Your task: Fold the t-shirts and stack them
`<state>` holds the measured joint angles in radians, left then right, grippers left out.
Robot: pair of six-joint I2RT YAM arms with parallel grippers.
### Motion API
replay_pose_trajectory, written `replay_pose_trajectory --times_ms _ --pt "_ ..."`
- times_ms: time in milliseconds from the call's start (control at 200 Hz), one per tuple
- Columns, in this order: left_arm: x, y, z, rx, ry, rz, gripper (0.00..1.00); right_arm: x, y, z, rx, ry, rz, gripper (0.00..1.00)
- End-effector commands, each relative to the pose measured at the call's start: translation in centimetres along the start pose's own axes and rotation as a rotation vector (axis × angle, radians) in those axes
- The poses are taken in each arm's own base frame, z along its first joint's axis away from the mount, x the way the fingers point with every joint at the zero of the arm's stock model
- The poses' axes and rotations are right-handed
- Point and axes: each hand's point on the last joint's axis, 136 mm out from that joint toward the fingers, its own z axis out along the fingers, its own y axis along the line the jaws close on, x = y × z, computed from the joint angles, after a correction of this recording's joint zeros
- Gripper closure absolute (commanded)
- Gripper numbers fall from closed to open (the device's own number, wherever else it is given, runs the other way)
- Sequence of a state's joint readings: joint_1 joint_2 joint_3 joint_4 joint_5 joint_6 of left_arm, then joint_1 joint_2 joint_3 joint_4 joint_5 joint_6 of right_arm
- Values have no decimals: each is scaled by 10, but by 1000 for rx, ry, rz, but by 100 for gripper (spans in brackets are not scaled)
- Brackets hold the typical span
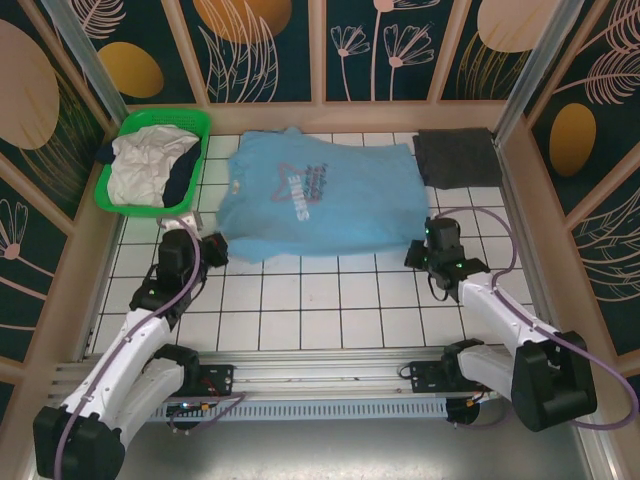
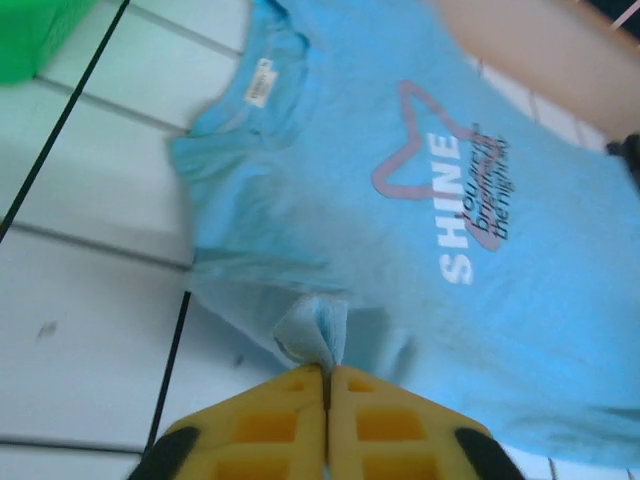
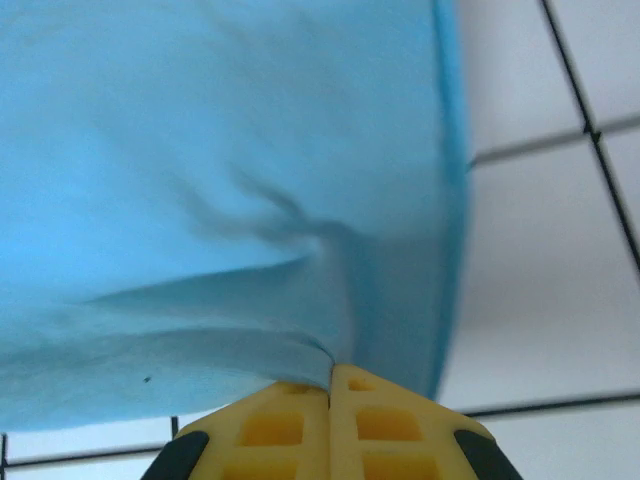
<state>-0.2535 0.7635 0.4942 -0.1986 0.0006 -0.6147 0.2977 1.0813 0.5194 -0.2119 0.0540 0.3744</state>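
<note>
The light blue t-shirt (image 1: 320, 200) is stretched out print-side up over the white tiled table (image 1: 300, 310) with its near side held up by both grippers, just to the right of the green basket (image 1: 168, 119), its nearest edge almost touching the basket's right-hand corner. Its long axis runs sideways across the table, straight away from the basket. The collar, with a small neck label (image 2: 258, 88), points toward the basket and the hem points away from it. The "SHINE" print (image 2: 450, 205) sits on the chest with the tops of its letters turned toward the basket. The left gripper (image 2: 326, 368) is at the shirt's near corner on the basket side. Its yellow fingers are pressed together, and a small tuft of blue cloth is pinched up at their tips. The right gripper (image 3: 330, 368) is at the near corner farthest from the basket, its fingers clenched on the shirt's edge, where the fabric puckers into creases running to the tips. A dark grey t-shirt (image 1: 457, 157) lies flat beyond the blue shirt's hem, on the side away from the basket and level with it at the back of the table. Inside the basket a white t-shirt (image 1: 140, 170) is heaped, with a navy t-shirt (image 1: 182, 172) tucked against it on the side toward the blue shirt.
</note>
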Motion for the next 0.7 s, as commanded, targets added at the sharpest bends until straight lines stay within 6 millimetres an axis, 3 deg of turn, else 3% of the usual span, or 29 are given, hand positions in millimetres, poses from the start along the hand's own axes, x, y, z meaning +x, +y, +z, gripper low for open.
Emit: replay_pose_trajectory --times_ms 0,70,155,180,200,325,490,596,696 --pt "-11 -13 -17 61 -33 -59 63 7 0 -6 -3 7 47 97" --pt "-9 -23 -19 118 -22 -59 57 8 -7 -7 41 14 50 85" --pt "-16 -27 -23 134 -50 -51 39 -1 -1 -13 34 13 61 59" --pt "-20 -26 -23 123 -65 -47 26 -6 2 -16 29 4 64 56" --pt "-23 -24 -23 111 -79 -44 23 -10 5 -19 23 -6 62 54" --pt "-39 -34 -5 123 -107 -11 19 -40 39 -40 -35 -93 14 45" --pt "-37 -64 69 210 31 -1 28 -62 90 -49 -165 -171 -49 41" --pt "-44 -66 126 162 79 13 30 -64 94 -22 -160 -175 -37 36" --pt "-42 -54 184 59 134 20 35 -55 83 20 -98 -93 -21 36"
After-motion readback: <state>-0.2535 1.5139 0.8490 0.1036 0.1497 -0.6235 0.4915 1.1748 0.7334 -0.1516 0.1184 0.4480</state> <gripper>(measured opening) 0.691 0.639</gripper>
